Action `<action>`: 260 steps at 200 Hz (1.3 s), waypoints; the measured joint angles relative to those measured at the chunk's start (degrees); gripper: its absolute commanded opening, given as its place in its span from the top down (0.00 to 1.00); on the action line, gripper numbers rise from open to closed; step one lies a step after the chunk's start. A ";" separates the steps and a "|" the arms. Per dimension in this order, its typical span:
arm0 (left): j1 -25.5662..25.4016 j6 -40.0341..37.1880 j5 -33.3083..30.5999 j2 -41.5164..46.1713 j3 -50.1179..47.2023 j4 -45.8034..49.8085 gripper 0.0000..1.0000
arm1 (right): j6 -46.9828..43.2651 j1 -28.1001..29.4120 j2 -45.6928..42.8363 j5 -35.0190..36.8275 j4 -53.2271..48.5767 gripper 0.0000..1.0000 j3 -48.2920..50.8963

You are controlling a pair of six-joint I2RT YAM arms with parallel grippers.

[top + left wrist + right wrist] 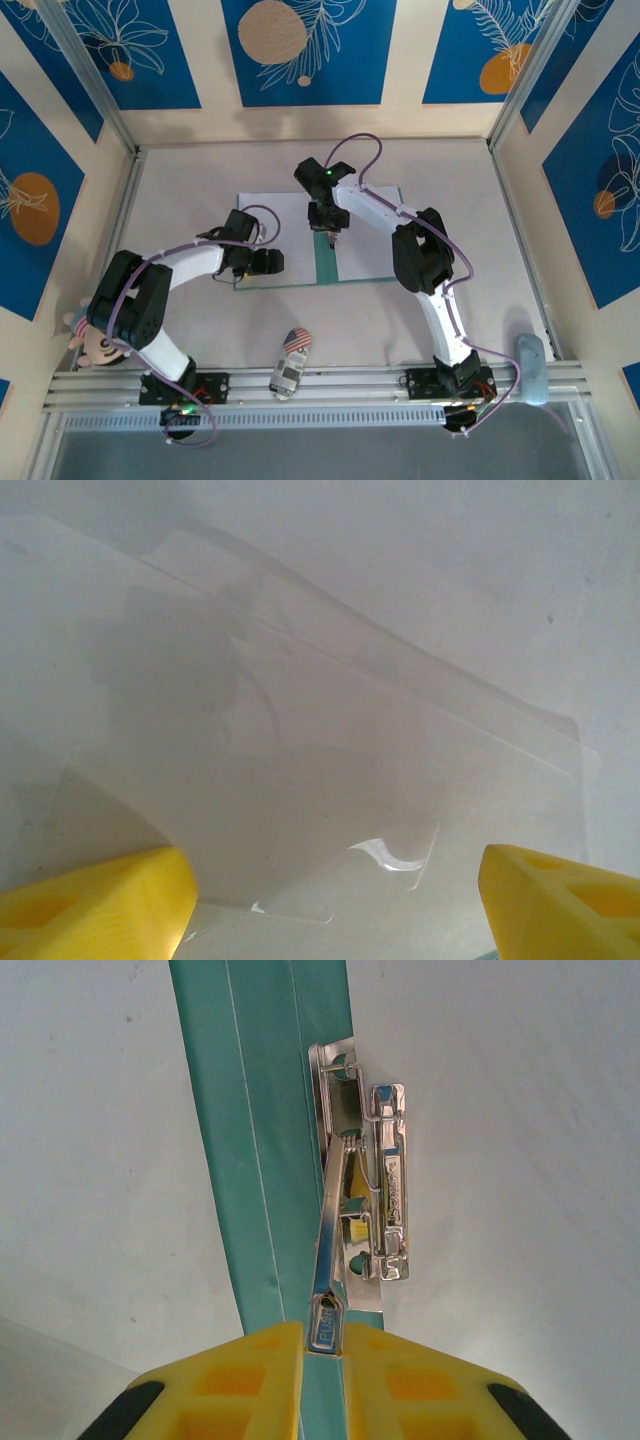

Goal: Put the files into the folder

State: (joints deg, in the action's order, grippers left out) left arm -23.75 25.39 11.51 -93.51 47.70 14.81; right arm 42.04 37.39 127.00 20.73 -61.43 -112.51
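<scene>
While elbow-high, right gripper (322, 1332) on lever (330, 1215)

Yellow right end effector (322, 1330), purplish-looking cables (360, 136)

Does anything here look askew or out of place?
Yes. Under the open left gripper, the files lie fanned, with their edges offset rather than squared. At the folder crease, the right gripper pinches the metal clip lever. A shoe lies loose in front of the folder.
</scene>
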 measured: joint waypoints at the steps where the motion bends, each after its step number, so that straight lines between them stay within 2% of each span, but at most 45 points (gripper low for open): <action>1: 0.00 0.02 0.00 0.00 0.00 0.00 0.21 | 0.00 0.00 0.00 -0.02 0.00 0.80 0.00; 61: 0.00 0.00 0.02 0.00 0.00 0.00 0.21 | 0.00 0.00 0.00 -0.02 -0.79 0.81 0.00; 120: 0.00 0.00 0.02 -0.07 0.09 0.15 0.21 | -0.02 0.00 0.00 -0.17 -1.05 0.86 0.00; 260: 0.07 0.00 0.07 -0.42 0.59 0.70 0.21 | 0.00 0.39 0.00 1.31 -1.88 0.86 1.44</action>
State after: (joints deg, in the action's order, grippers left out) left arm -23.68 25.39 11.57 -93.93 48.29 15.51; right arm 42.04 37.78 127.00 22.04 -63.31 -111.07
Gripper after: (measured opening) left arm 0.793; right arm 0.141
